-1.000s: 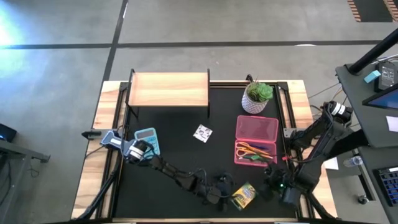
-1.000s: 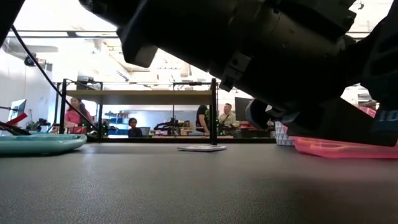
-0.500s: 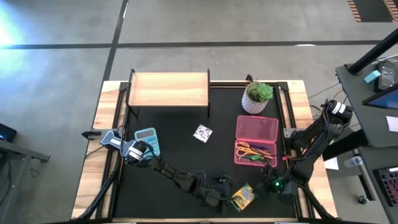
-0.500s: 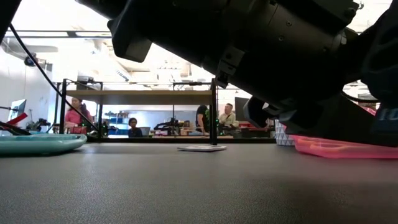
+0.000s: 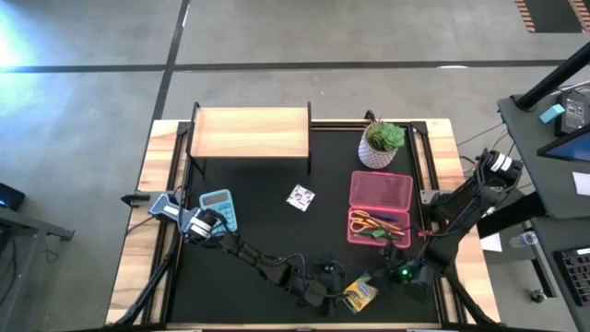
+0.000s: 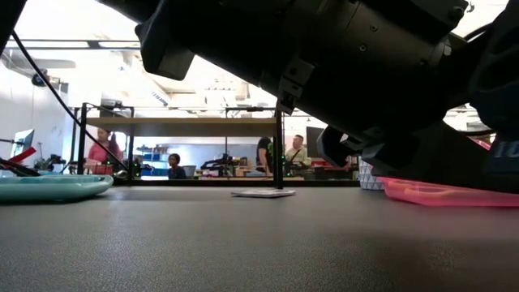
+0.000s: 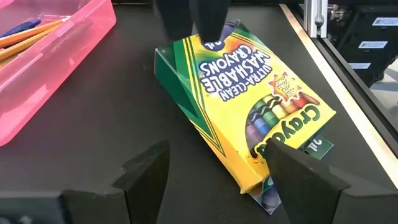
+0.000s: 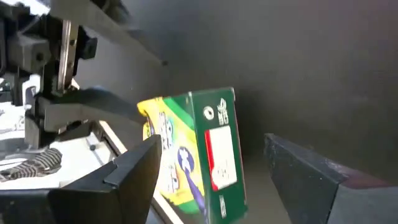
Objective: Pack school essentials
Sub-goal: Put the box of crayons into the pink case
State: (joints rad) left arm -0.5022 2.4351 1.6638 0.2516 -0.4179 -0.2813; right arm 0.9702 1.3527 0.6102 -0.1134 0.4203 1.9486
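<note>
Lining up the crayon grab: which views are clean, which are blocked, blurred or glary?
Left wrist view: crayon box sharp, evenly lit. Right wrist view: its near end fills the frame, background soft. Low view: dark arms block the top, bright room behind. High view: glare at the left edge only.

One crayon box (image 5: 360, 292), one pink case (image 5: 380, 207), one calculator (image 5: 218, 207), one card (image 5: 300, 197), one potted plant (image 5: 382, 144), one wooden shelf (image 5: 250, 132).

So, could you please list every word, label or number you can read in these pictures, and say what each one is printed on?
"Crayola": on the yellow face of the crayon box, left wrist view.
"ULTRA-CLEAN WASHABLE CRAYONS": same face, in blue letters.
Small print in the orange burst on that face: too small to read.
White and red label on the box's green end, right wrist view: blurred, unreadable.
Pattern on the small white card: too small to read.
Calculator keys: too small to read.
</note>
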